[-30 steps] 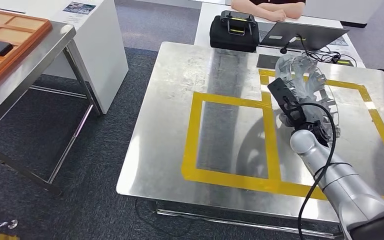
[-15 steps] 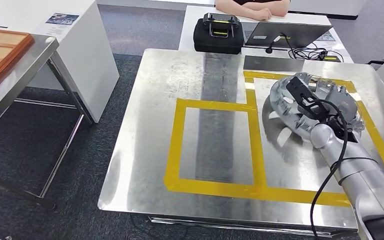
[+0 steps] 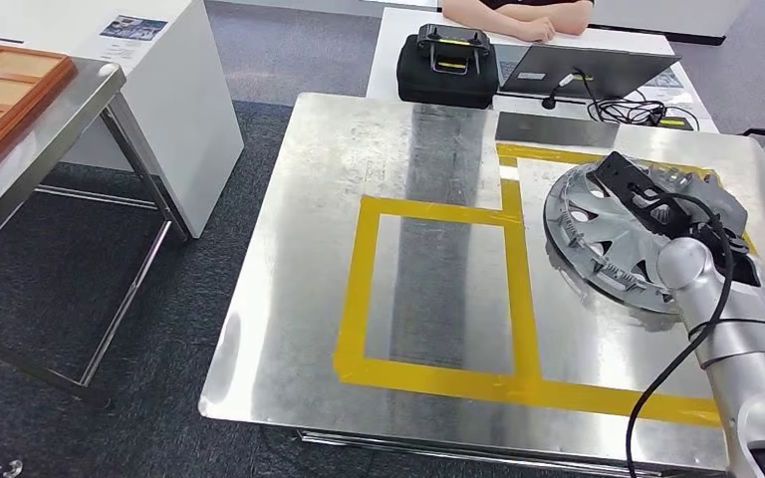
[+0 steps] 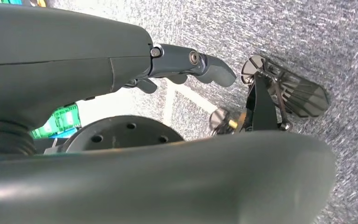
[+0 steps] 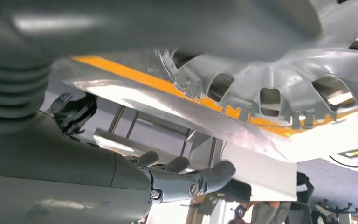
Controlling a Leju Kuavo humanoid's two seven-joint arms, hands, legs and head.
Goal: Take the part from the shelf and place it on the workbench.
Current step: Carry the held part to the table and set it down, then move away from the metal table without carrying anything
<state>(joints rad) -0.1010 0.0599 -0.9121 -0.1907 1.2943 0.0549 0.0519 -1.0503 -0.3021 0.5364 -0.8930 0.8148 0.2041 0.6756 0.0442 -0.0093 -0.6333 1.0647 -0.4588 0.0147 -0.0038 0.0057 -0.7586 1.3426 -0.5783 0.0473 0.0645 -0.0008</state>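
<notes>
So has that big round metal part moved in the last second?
Yes. The round part has tipped from nearly upright down to almost flat over the right yellow-taped square of the workbench, the right hand on it.

The part (image 3: 613, 234), a round silver wheel-like piece that stood tilted up in the right hand (image 3: 672, 214) 1 s ago, now lies nearly flat on the workbench (image 3: 438, 289) inside the right-hand yellow tape square (image 3: 558, 388), with the right arm lowered and reaching farther forward.
</notes>
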